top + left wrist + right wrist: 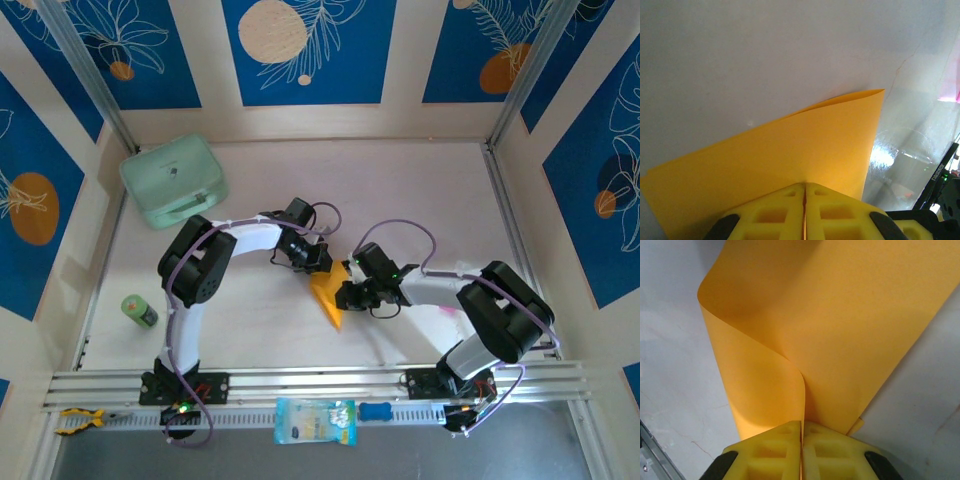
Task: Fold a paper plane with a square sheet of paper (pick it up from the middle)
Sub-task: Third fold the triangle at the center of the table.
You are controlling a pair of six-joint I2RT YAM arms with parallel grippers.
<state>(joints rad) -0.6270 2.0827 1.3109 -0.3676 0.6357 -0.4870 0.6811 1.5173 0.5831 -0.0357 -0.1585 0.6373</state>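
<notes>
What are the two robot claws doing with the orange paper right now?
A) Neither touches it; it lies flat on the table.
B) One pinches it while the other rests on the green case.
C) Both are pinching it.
C: the left gripper and the right gripper each have their yellow fingers closed on the orange paper, which curls between them.

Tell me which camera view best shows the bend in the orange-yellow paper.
The right wrist view. There the paper is close and large, its curled bend running down into the shut right end effector. The left wrist view gives a flatter doubled stretch with one corner; the top view gives a small pointed orange shape.
</notes>
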